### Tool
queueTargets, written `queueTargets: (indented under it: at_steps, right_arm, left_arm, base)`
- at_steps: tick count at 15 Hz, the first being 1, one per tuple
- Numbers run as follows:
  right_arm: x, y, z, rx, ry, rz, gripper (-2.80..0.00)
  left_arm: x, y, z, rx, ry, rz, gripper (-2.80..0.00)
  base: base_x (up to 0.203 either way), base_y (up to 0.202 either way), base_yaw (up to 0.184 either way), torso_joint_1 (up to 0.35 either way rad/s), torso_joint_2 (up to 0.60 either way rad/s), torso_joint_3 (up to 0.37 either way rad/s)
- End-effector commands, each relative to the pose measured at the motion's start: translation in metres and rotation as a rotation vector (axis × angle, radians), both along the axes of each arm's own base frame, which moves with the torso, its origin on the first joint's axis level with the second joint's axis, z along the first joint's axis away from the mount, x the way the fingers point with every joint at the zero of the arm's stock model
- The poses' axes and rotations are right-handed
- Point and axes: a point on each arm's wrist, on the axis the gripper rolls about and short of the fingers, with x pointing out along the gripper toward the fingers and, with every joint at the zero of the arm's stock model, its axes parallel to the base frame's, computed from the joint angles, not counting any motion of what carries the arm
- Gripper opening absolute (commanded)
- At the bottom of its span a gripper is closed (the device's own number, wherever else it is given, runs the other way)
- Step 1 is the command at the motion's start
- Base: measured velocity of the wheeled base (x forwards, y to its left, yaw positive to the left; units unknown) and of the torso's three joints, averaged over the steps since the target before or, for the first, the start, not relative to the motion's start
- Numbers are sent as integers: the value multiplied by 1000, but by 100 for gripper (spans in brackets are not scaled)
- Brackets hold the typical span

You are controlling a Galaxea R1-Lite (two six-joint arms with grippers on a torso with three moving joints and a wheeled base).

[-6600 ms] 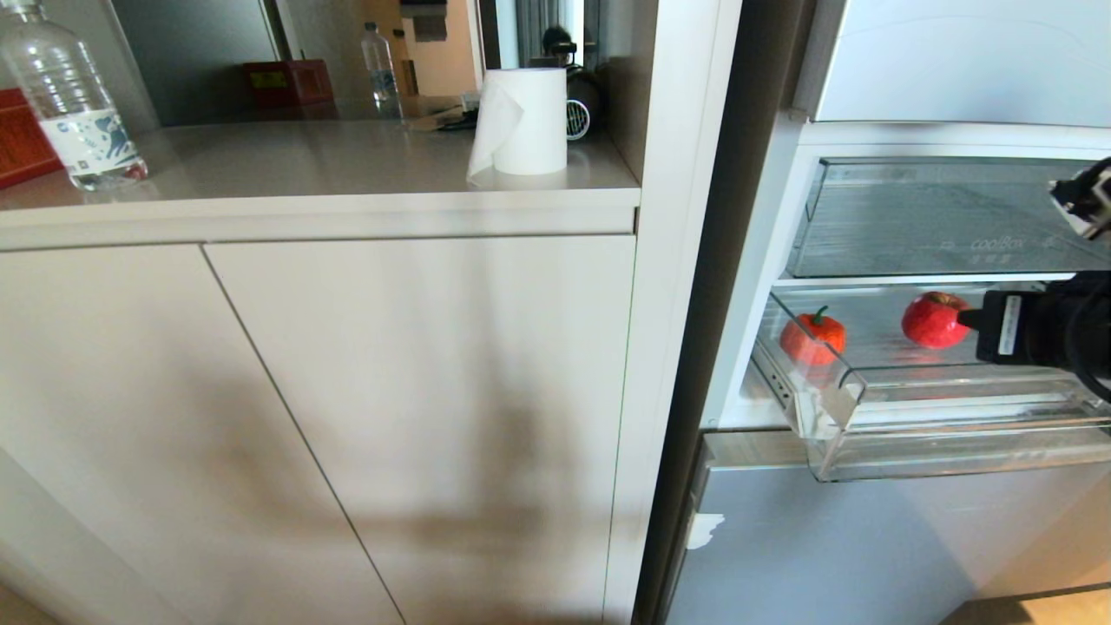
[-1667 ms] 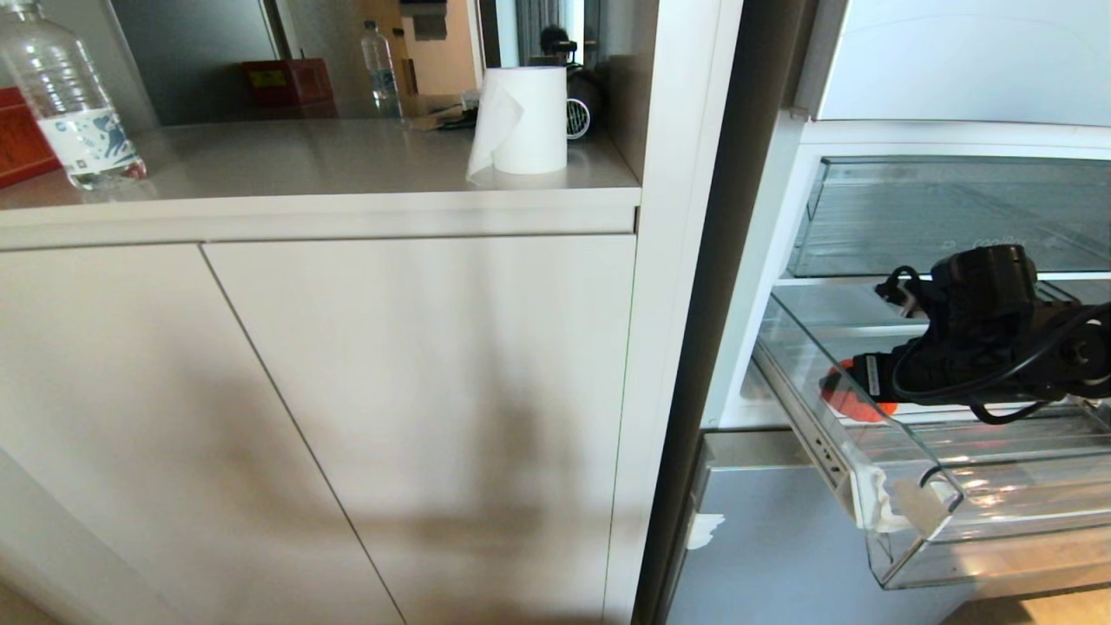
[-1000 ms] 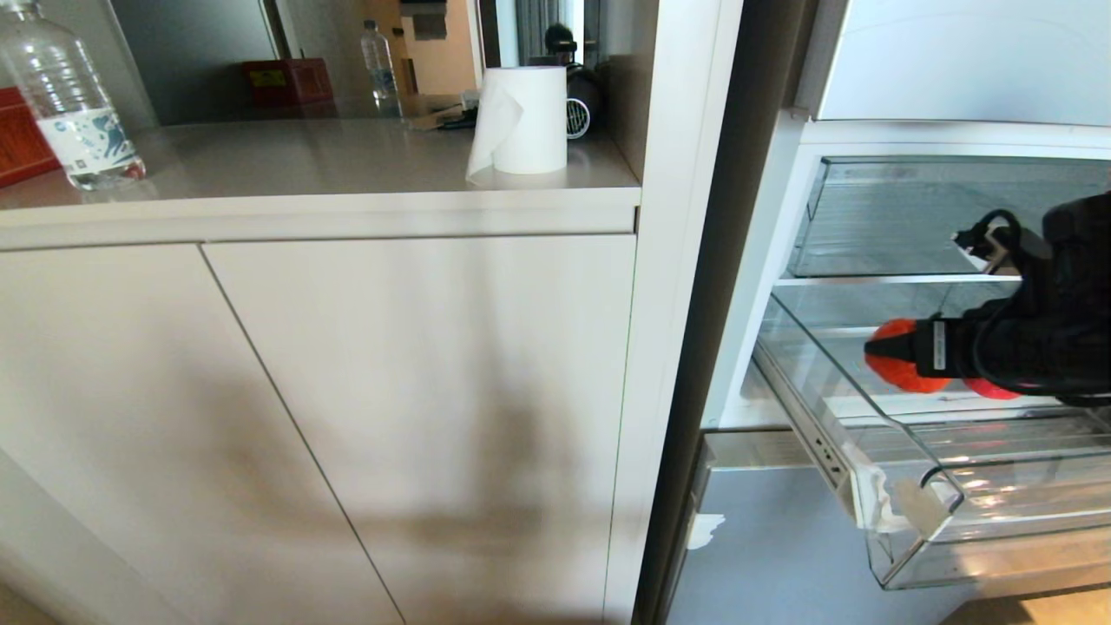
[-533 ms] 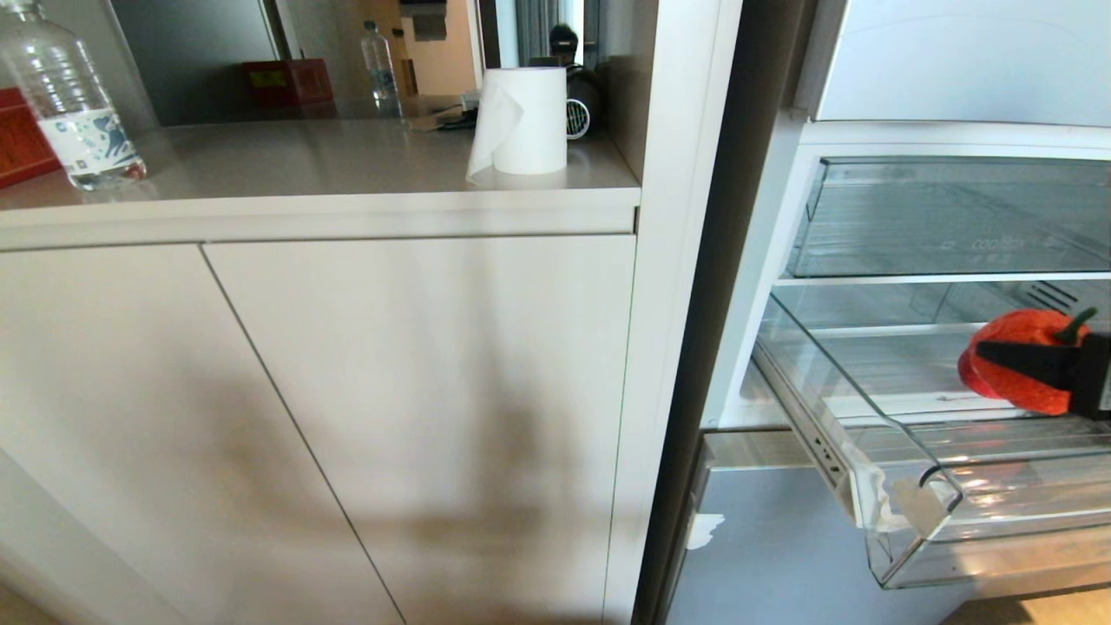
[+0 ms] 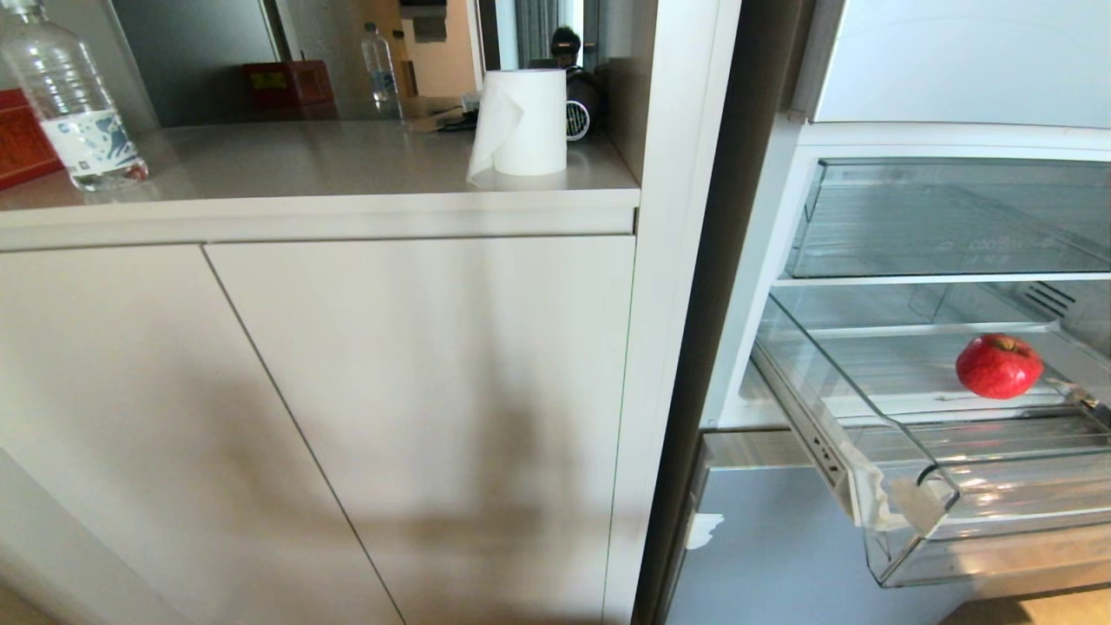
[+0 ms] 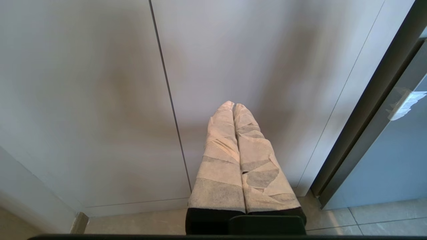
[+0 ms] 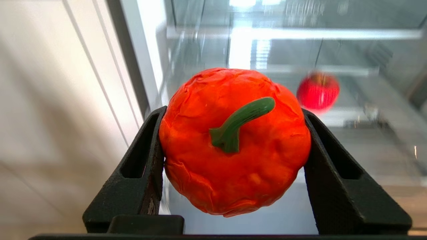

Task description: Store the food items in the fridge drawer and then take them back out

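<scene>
Pale cabinet doors (image 5: 347, 391) fill the left of the scene under a countertop (image 5: 304, 161) bearing a paper towel roll (image 5: 521, 121) and a water bottle (image 5: 69, 100); the open fridge stands at the right. Its fridge drawer (image 5: 903, 503) is pulled out, and one red apple-like toy (image 5: 998, 365) lies on the ribbed floor toward the far right. The right gripper (image 7: 233, 150), outside the head view, is clamped on the orange pepper toy (image 7: 233, 140), green stem facing the camera, held clear of the drawer. The left gripper (image 6: 235, 110) hangs by the cabinet, fingers pressed together. Judging from this, the task is in its take-out half: one item is out, while the apple is left to fetch.
</scene>
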Motion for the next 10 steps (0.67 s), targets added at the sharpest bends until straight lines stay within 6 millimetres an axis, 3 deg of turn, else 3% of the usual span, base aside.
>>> queueTargets:
  at_steps: [1, 5, 8, 10]
  right_arm:
    - [-29, 0, -34, -16, -52, 12, -280]
    - [-30, 0, -96, -50, 30, 64, -280]
    - [-22, 0, -130, -78, 11, 74, -280]
    - [-25, 0, -140, -98, 46, 67, -280]
  left_arm:
    - [0, 0, 0, 0, 0, -1, -280]
    - [0, 0, 0, 0, 0, 0, -280]
    - [0, 0, 0, -1, -1, 0, -280]
    - [0, 0, 0, -1, 0, 0, -280]
  base:
    - [0, 0, 0, 0, 0, 0]
    - [0, 0, 0, 0, 0, 0]
    - [0, 0, 0, 0, 0, 0]
    - [0, 0, 0, 0, 0, 0]
